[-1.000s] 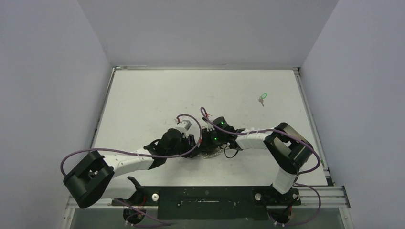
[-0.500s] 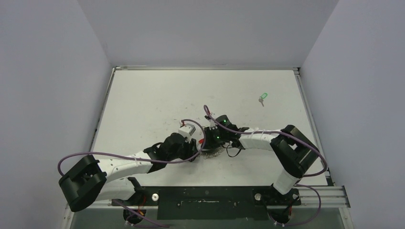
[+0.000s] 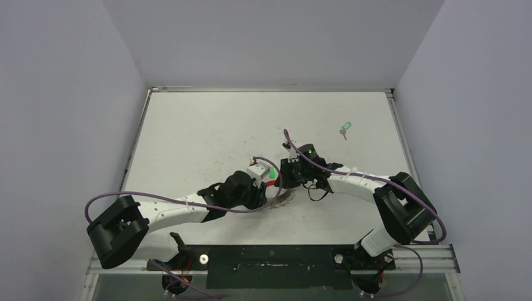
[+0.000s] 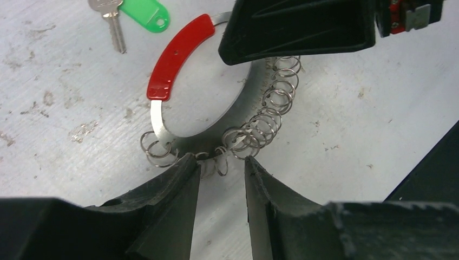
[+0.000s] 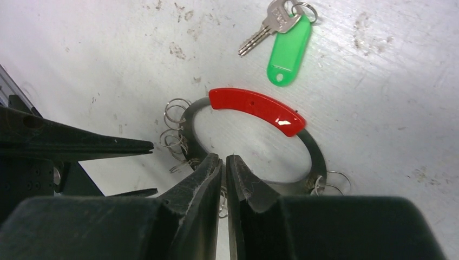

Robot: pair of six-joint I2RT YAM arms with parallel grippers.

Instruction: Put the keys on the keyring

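You'll find the key [image 4: 111,24] just past the red arc of the ring [image 4: 176,59] from your narrowly open left gripper [image 4: 221,162]; the right gripper [image 5: 223,160] hovers empty over the ring.

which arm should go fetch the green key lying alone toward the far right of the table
Right, probably. The lone key lies on its side of the table, beyond the right gripper; the left gripper would have to cross it. And right seems empty, just over the keyring.

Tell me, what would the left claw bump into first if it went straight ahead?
Probably the keyring: its near edge lies right at the tips of the left claw.
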